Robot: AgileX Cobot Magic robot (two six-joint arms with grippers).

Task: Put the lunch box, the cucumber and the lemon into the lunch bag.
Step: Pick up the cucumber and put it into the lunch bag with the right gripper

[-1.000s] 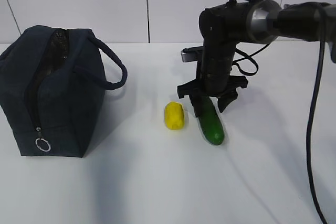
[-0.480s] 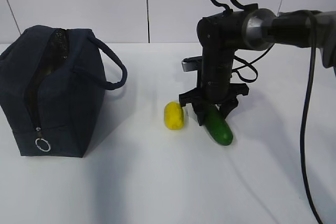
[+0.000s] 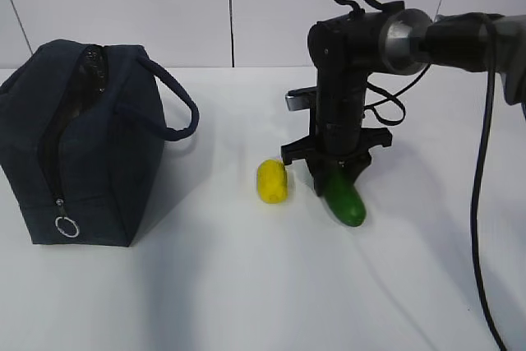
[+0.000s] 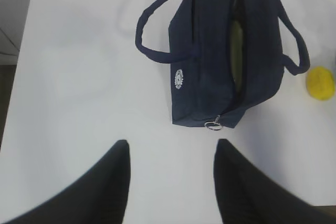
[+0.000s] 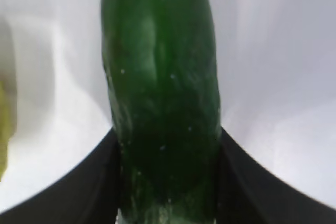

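The dark green cucumber (image 3: pixel 343 199) lies on the white table, its near end pointing front right. My right gripper (image 3: pixel 333 174) stands upright over its far end. In the right wrist view both black fingers press the cucumber's (image 5: pixel 160 77) sides, so the gripper (image 5: pixel 167 135) is shut on it. The yellow lemon (image 3: pixel 273 182) rests just left of it, apart. The navy lunch bag (image 3: pixel 82 145) stands at the left, unzipped on top. In the left wrist view a pale green strip, the lunch box (image 4: pixel 237 51), shows inside the bag (image 4: pixel 205 77). My left gripper (image 4: pixel 170 148) hangs open and empty above bare table.
The bag's loop handle (image 3: pixel 177 104) sticks out toward the lemon. A silver ring pull (image 3: pixel 67 226) hangs at the bag's front corner. The right arm's cables (image 3: pixel 485 203) run down the right side. A white wall stands behind the table.
My right gripper came down over the cucumber and its fingers closed on it. The cucumber shifted a little to the right. The bag and lemon stayed put.
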